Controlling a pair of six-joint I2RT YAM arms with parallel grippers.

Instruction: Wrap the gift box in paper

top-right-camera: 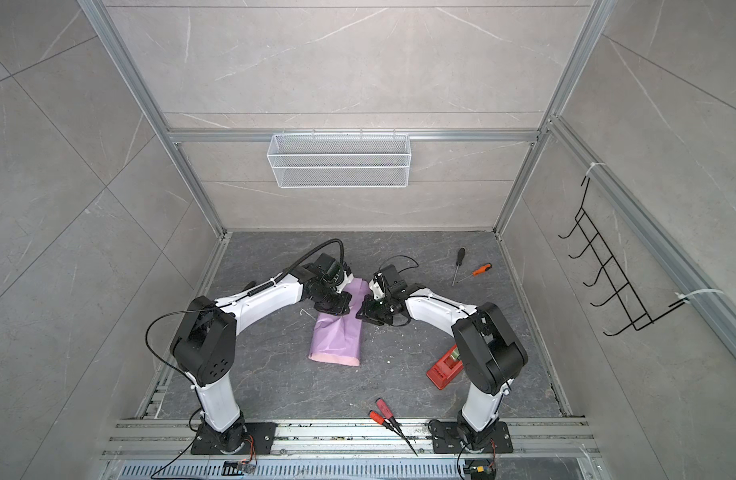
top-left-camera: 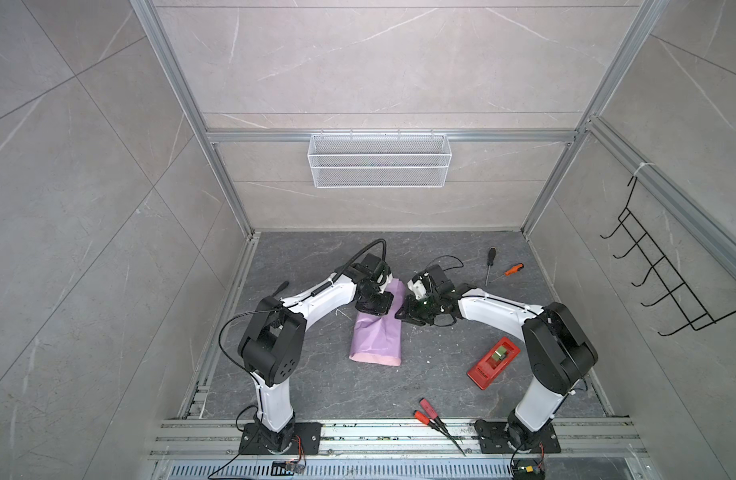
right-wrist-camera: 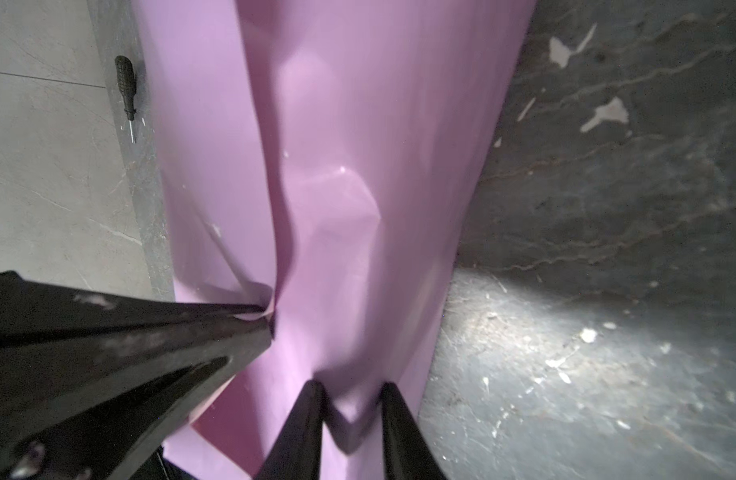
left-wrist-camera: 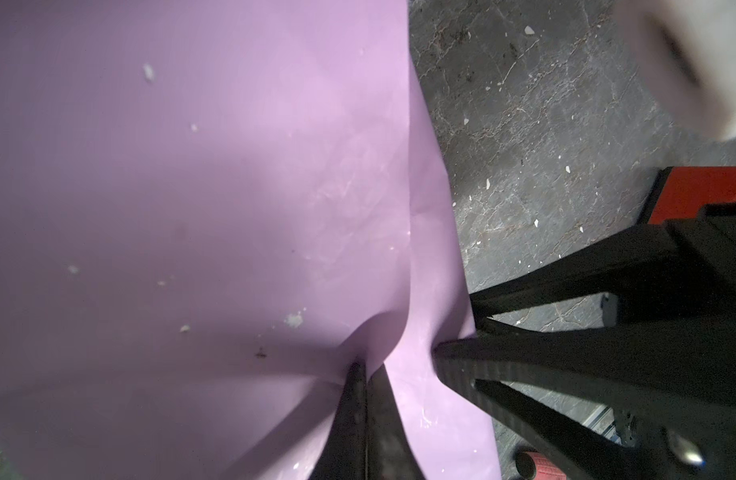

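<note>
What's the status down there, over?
Left gripper shut on the paper. Right gripper astride a paper ridge, grip unclear. Gift box hidden. Tape dispenser stands clear.

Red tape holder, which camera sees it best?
A top view shows the whole red tape holder. In a top view the right arm covers part; the left wrist view catches a red corner; the right wrist view, nothing.

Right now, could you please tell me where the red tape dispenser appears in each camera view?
In a top view: the red tape dispenser, right of centre, fully visible.
In a top view: the dispenser, half hidden behind the right arm.
Left wrist: its red corner at the right edge.
Right wrist: not in it.
Shared landmark: the paper.
</note>
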